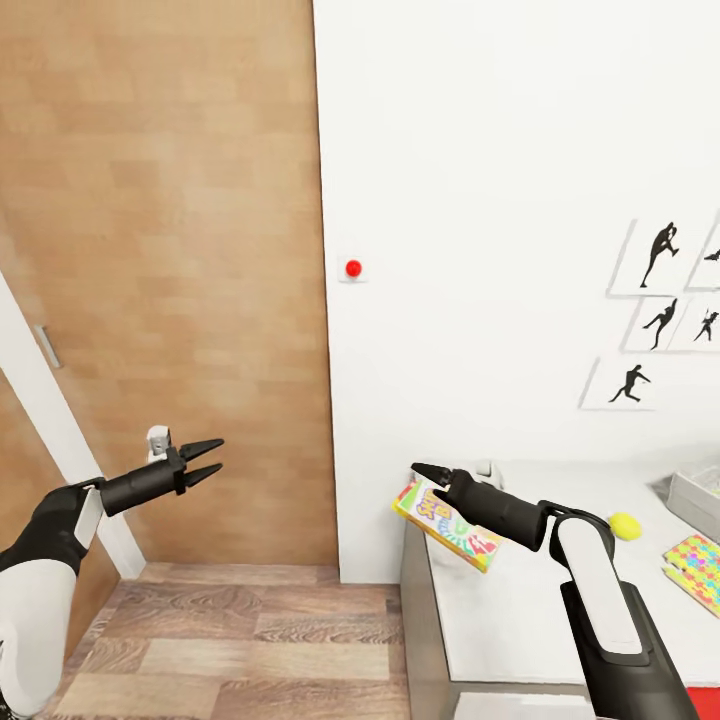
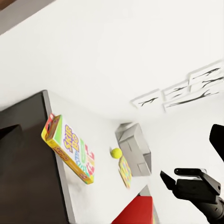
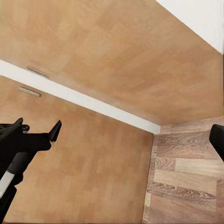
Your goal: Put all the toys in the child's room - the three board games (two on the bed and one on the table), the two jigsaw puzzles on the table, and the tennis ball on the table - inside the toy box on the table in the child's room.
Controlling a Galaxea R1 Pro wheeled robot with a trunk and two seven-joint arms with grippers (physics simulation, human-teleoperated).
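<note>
- Left end effector (image 1: 208,458), black, two-fingered, hangs open and empty before the wood-panel door (image 1: 160,250).
- Right end effector (image 1: 425,472) points over the flat yellow printed board game box (image 1: 447,525); its opening I cannot tell.
- The box overhangs the white surface's (image 1: 520,600) left edge: probably light, stiff cardboard, best pinched across its thin edge.
- The small yellow-green tennis ball (image 1: 625,526), likely to roll, sits further right, before the multicoloured jigsaw puzzle square (image 1: 698,566) and grey toy box (image 1: 697,498).

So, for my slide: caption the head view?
Board game overhanging the white table's corner, right gripper just above it, left gripper open.
</note>
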